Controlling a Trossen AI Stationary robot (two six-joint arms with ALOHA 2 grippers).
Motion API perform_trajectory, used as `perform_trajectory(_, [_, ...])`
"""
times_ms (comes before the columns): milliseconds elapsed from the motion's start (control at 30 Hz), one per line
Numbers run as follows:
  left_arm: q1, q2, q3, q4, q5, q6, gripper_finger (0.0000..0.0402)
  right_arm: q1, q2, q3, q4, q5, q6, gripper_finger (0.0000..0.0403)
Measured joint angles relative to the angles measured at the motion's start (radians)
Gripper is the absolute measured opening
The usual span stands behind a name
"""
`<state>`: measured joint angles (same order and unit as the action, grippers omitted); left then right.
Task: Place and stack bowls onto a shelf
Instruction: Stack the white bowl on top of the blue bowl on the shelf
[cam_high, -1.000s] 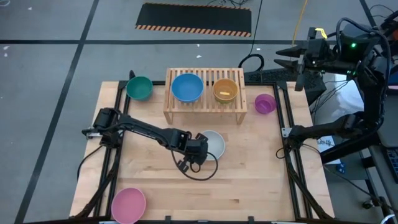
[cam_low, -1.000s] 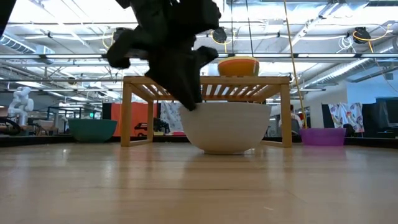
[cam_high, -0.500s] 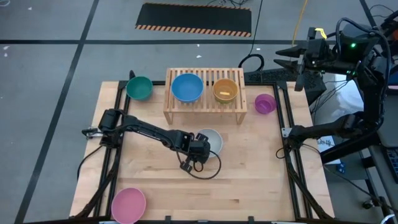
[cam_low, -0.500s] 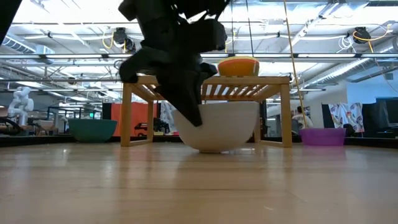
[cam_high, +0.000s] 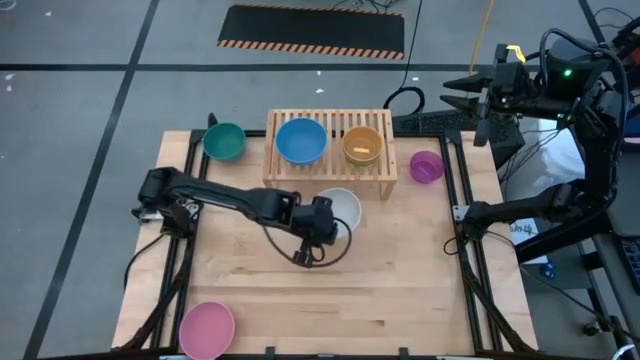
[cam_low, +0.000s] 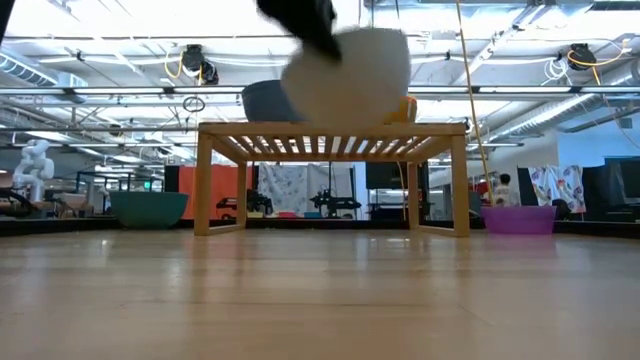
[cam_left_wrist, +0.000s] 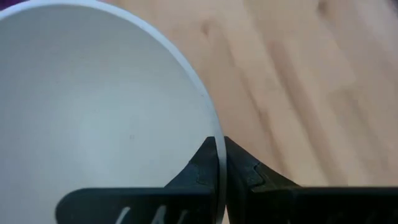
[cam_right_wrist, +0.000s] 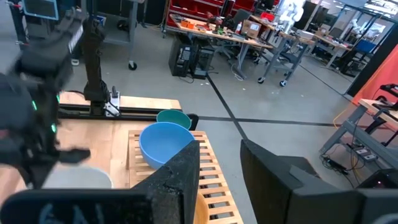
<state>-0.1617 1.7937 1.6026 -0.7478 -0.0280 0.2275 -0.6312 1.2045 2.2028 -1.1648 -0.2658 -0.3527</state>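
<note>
Jaws of the left gripper (cam_left_wrist: 221, 163) pinch the rim of the small round white plastic bowl (cam_left_wrist: 93, 112), which looks light, stiff and slippery, so the thin rim seems the best hold.

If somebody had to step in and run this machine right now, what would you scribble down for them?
Left gripper: shut on the white bowl's rim, bowl lifted in front of the shelf.
Right gripper: open, parked off the table's right side.
Done: blue bowl and yellow bowl sit on the shelf.
Left: white bowl, then teal bowl, purple bowl and pink bowl, the last three on the table.
</note>
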Motion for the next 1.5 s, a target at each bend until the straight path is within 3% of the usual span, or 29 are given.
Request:
perform_trajectory(267, [-0.056,-0.001,0.399,-0.519,-0.197,-0.062,0.0005,0.0,0.0,0.0,0.0,0.001,-0.001,0.0112])
perform_trajectory(500, [0.043,-0.001,0.588,-0.821,-0.224,-0.163,0.0005,0.0,0.0,0.0,0.0,0.001,0.0,0.0112])
perform_trajectory(833, [0.298,-0.02,0.633,-0.823,-0.178,-0.016,0.0005,0.0,0.0,0.0,-0.033,0.001,0.0,0.0112])
perform_trajectory(1167, [0.501,-0.004,0.635,-0.77,-0.039,0.181,0.0005,0.0,0.001,-0.014,-0.058,0.001,0.0,0.0112])
perform_trajectory(1500, [0.559,0.045,0.636,-0.73,0.08,0.261,0.0005,0.0,0.001,-0.087,-0.059,0.002,-0.001,0.0112])
